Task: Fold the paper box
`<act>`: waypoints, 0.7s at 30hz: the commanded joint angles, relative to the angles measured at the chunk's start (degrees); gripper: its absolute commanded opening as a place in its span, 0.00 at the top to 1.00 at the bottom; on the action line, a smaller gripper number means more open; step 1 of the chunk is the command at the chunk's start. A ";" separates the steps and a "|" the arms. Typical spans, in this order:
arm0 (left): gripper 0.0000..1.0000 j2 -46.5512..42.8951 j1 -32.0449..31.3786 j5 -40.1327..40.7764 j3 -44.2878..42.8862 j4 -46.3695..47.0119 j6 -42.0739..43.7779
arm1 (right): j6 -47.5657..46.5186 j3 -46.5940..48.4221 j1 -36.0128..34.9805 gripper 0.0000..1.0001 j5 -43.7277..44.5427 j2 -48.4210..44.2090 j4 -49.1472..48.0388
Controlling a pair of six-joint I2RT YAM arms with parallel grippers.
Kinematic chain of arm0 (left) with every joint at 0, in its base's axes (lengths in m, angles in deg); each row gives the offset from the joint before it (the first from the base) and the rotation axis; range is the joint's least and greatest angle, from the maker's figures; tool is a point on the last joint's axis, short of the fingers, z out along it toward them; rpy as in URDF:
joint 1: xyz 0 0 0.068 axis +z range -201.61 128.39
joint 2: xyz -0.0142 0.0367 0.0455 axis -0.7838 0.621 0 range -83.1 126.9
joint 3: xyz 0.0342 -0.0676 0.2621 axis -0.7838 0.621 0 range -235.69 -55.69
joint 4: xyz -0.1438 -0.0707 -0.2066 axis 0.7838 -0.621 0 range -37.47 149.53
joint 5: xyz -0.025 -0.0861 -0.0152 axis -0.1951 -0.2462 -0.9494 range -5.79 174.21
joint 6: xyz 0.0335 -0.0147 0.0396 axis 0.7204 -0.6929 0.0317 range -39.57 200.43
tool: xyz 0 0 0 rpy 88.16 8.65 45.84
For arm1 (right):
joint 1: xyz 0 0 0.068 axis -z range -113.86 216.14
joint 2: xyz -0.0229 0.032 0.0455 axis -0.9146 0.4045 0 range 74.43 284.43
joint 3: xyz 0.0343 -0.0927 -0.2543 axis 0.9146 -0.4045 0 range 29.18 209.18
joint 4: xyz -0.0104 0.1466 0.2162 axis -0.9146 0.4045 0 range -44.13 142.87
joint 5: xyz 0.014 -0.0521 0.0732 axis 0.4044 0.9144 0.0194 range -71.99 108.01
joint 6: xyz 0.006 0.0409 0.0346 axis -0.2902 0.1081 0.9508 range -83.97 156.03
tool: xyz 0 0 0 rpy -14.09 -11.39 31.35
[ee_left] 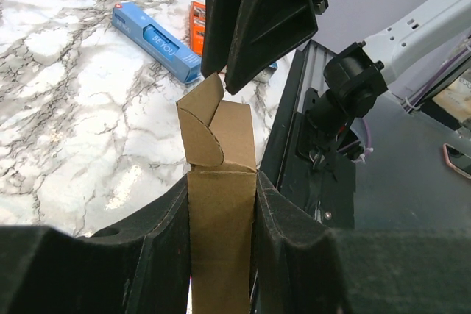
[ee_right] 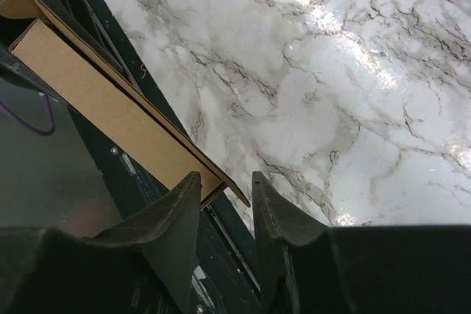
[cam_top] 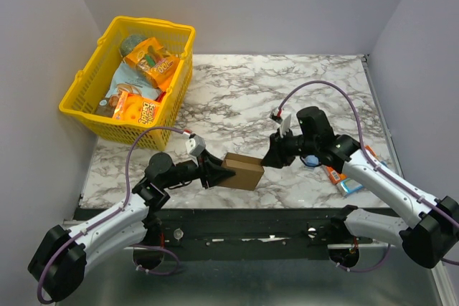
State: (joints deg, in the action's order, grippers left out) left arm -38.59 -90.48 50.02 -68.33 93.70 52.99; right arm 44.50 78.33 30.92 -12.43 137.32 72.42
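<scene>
The paper box [cam_top: 242, 171] is a plain brown cardboard sleeve held well above the table's near edge. My left gripper [cam_top: 215, 170] is shut on its left end; in the left wrist view the box [ee_left: 221, 240] fills the gap between the fingers of the left gripper [ee_left: 221, 182], and its end flaps [ee_left: 210, 126] stick up loose. My right gripper [cam_top: 271, 157] is at the box's right end. In the right wrist view the corner of the box [ee_right: 103, 93] pokes between the narrowed fingers of the right gripper [ee_right: 226, 178], and a gap still shows beside the flap edge.
A yellow basket [cam_top: 82, 80] holding snack packets [cam_top: 150, 62] stands at the back left. A slim blue packet [cam_top: 350, 186] and an orange packet [cam_top: 333, 173] lie under the right arm. The black front rail [cam_top: 251, 213] runs below the box.
</scene>
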 commanded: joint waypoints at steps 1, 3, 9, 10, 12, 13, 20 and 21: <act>0.87 -0.74 -0.33 0.45 -0.01 0.63 0.55 | -1.00 -0.54 0.07 0.65 -1.91 0.39 -0.88; 0.87 -0.66 -0.24 0.36 -0.01 0.54 0.46 | -0.82 -0.37 0.07 0.69 -2.08 0.39 -0.80; 0.87 -0.83 -0.24 0.53 -0.01 0.37 0.72 | -0.74 1.04 0.07 0.72 1.08 1.17 2.10; 0.87 -1.00 -0.33 0.53 -0.01 0.37 0.81 | -0.74 1.30 0.07 0.73 1.34 1.27 3.24; 0.87 -1.00 -0.33 0.62 -0.01 0.28 0.81 | -0.56 1.83 0.07 0.73 2.48 1.88 4.04; 0.87 -1.01 -0.33 0.62 -0.01 0.28 0.81 | -0.47 2.09 0.07 0.73 2.57 1.97 4.48; 0.87 -1.01 -0.41 0.53 -0.01 0.10 0.81 | -0.47 2.18 0.07 0.76 3.01 2.41 5.18; 0.87 -1.09 -0.41 0.53 -0.01 0.10 0.81 | -0.47 2.18 0.07 0.76 3.19 2.32 5.10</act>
State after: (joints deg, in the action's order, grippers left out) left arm -38.74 -90.63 50.04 -68.33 92.98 53.03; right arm 44.12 78.85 30.99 -11.16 139.51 75.61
